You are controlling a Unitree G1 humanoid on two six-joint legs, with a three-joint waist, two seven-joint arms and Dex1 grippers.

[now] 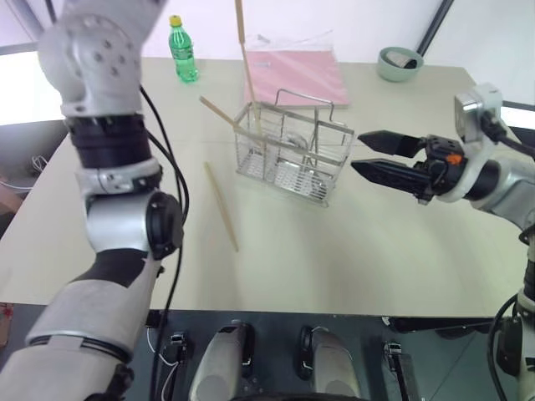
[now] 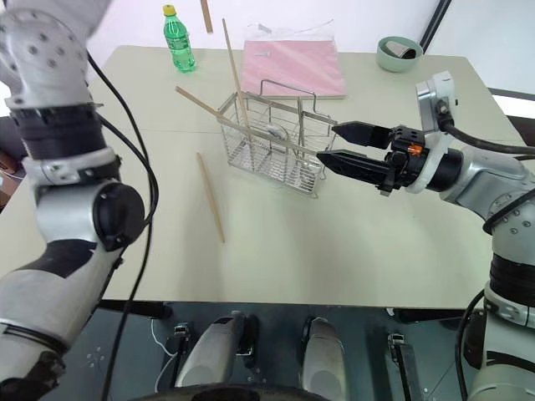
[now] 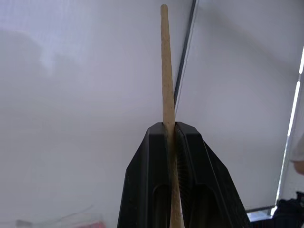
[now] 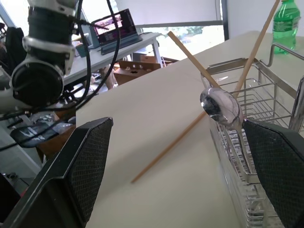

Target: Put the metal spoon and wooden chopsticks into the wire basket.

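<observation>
nearest to the head camera, the left arm rises high at the left side. its left gripper point(image 3: 171, 130) has the jaws pressed together on one wooden chopstick point(image 3: 166, 71), which stands out straight from between the two black fingers.

under everything is one pale tabletop point(image 1: 351, 259). on its far part lies one flat pink folder point(image 1: 297, 75). the wire basket point(image 1: 292, 154) stands in front of the folder, near the middle of the tabletop. the right gripper point(image 1: 365, 154) is beside the basket on the robot's right, pointing at it, with the jaws wide apart and nothing between them.

four wooden chopsticks are counted: one in the left jaws, one standing steeply in the basket point(image 1: 248, 75), one leaning low out over the basket's left edge point(image 1: 219, 111), and one lying flat on the tabletop point(image 1: 221, 206) to the left of the basket, apart from it.

one green bottle point(image 1: 182, 52) stands at the far left and one pale green bowl point(image 1: 399, 63) at the far right.

one metal spoon point(image 4: 221, 107) is in the basket, its round bowl up above the wire rim.
</observation>
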